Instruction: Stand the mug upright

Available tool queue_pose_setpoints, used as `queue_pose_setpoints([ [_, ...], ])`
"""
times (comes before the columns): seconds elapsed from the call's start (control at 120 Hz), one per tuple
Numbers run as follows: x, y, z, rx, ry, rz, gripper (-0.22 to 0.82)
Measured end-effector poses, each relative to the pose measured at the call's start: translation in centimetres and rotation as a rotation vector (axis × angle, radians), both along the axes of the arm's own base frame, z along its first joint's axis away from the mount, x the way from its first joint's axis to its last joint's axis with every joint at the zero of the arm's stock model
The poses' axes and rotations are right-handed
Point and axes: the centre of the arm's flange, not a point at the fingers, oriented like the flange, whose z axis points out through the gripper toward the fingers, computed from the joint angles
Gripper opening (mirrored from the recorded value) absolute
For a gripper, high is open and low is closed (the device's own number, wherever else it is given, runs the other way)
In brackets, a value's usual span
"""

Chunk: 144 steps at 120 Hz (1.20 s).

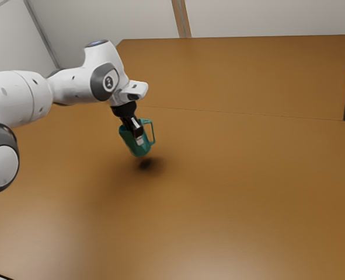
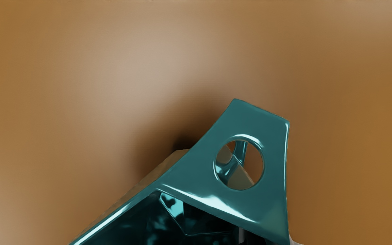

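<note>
The teal mug (image 1: 138, 145) hangs tilted just above the table (image 1: 219, 192), its handle towards the exterior view's right and its shadow beneath it. My gripper (image 1: 138, 139) reaches down to the mug and is shut on its wall. From the wrist view, the mug (image 2: 267, 204) shows its dark hollow and the broad top of its handle with a round hole. Bits of my gripper (image 2: 271, 239) appear at the bottom edge, on both sides of the mug's wall; the rest of the fingers is hidden by the mug.
A brown panel (image 1: 236, 76) stands along the table's far side, with a pale wall (image 1: 271, 17) behind it. The brown table surface (image 2: 80, 68) extends around the mug.
</note>
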Motion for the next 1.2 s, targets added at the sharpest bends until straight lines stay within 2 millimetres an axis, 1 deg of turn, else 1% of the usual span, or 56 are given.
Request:
queue_pose_setpoints([
  [0.125,0.8,-1.1,-0.5,0.051,-0.044,-0.031,-0.18],
  [0.183,1.3,-1.9,-1.2,0.076,-0.062,-0.055,-0.18],
  [0.233,1.7,-2.1,-1.6,0.100,-0.076,-0.071,-0.18],
  [0.375,2.7,-2.9,-2.0,0.160,-0.113,-0.117,-0.18],
  [0.55,3.2,-2.5,-4.0,0.189,-0.105,-0.125,-0.18],
  [0.717,3.4,-2.2,-5.1,0.196,-0.098,-0.122,-0.18],
  [0.858,3.4,-2.4,-5.6,0.196,-0.093,-0.121,-0.18],
  [0.983,3.4,-2.2,-5.7,0.195,-0.093,-0.114,-0.18],
  [1.0,3.4,-2.1,-5.7,0.195,-0.092,-0.113,-0.16],
  [1.142,3.4,-2.3,-5.7,0.190,-0.091,-0.114,0.16],
  [1.2,3.3,-2.6,-5.3,0.190,-0.096,-0.119,0.27],
])
